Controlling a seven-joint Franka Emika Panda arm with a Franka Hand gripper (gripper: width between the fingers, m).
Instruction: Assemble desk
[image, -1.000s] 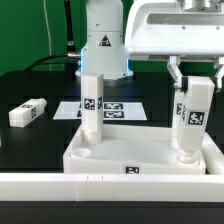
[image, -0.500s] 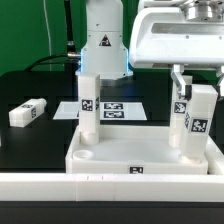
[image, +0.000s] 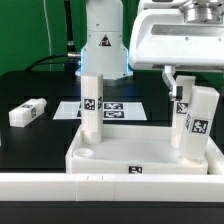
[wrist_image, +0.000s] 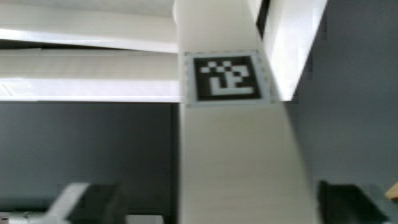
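**Open gripper at the right leg**

The desk panel (image: 110, 158) lies on the near side of the table (image: 30, 145). Taking sides from the exterior view's left and right, the left leg (image: 92, 108) and the right leg (image: 196, 125) stand in the panel's sockets. The gripper (image: 196, 84) straddles the top of the right leg, jaws released, with a gap on the wrist view's left side only. A third leg (image: 28, 112) lies loose, far left.

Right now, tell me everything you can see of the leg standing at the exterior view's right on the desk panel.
That leg is a short white square-sided block, plastic by its look, bearing black-and-white square tags. It stands tilted with its base in the corner socket of the desk panel. The open gripper straddles its upper part; in the wrist view the fingers flank it with a gap on the left side only, so the panel and the right finger seem to touch it.
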